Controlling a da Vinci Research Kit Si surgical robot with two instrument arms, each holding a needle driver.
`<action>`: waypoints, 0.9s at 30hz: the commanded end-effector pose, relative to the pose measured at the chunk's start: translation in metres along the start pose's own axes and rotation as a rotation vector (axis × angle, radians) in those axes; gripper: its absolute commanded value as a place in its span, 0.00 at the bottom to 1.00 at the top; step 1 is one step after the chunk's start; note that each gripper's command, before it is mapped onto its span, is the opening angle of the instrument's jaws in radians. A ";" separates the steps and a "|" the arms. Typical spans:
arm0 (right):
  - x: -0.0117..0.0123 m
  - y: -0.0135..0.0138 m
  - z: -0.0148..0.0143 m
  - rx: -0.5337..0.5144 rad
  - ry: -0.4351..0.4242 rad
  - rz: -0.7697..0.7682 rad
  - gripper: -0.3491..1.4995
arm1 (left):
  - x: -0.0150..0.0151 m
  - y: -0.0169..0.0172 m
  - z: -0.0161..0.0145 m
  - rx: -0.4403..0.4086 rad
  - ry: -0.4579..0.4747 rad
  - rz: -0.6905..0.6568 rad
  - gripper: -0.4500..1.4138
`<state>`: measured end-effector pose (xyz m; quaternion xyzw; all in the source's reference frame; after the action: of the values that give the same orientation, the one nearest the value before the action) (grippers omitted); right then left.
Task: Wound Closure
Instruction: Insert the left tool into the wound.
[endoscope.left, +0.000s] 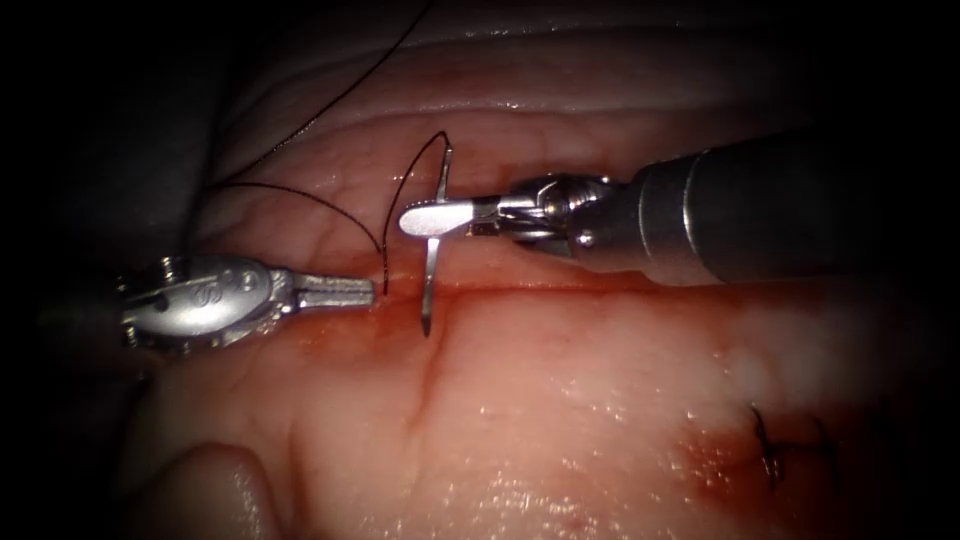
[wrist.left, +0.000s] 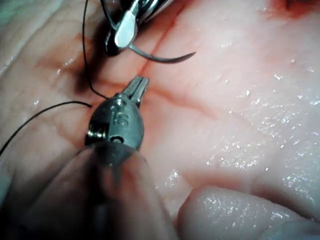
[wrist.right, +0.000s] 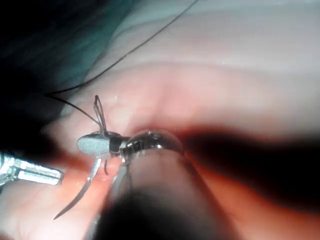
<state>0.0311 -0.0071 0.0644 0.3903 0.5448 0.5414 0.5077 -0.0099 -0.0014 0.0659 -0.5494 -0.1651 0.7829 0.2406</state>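
Two shiny silver tools sat over the wet pink tissue (endoscope.left: 600, 400) while I watched from far away. On the left, my left tool (endoscope.left: 368, 291) had its thin jaws pressed tight together. The thin black thread (endoscope.left: 300, 193) ran down right by their tip, so I think they pinched it, but I could not be sure. The tip lay low at the left end of the dark red cut (endoscope.left: 520, 287). Next came the curved steel needle (endoscope.left: 432, 260), free of the tissue, with its sharp point down by the cut. The thread hung from its upper end in a loop. My right tool (endoscope.left: 425, 218) squeezed the needle near the middle of its curve, jaws closed flat across it. To do this well, I thought I should keep that hold firm so the needle could not twist, and keep the thread loose and clear of the point. The tissue looked soft, slippery and bumpy, with red fluid (endoscope.left: 340, 335) smeared along the cut. Far right sat a dark finished stitch (endoscope.left: 772, 450).
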 end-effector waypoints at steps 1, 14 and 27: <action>-0.0002 0.0002 0.0004 0.000 0.000 -0.020 0.00 | -0.0009 -0.0003 0.0010 -0.002 -0.035 -0.006 0.00; -0.0001 -0.0011 0.0004 -0.006 0.006 -0.121 0.00 | -0.0059 -0.0017 0.0044 -0.011 -0.351 0.024 0.00; -0.0005 -0.0015 0.0005 -0.024 -0.010 -0.252 0.00 | -0.0081 -0.0051 0.0045 0.169 -0.440 0.040 0.00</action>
<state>0.0312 -0.0074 0.0625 0.3128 0.5815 0.4745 0.5821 -0.0101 -0.0015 0.0759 -0.3407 -0.1283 0.9029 0.2284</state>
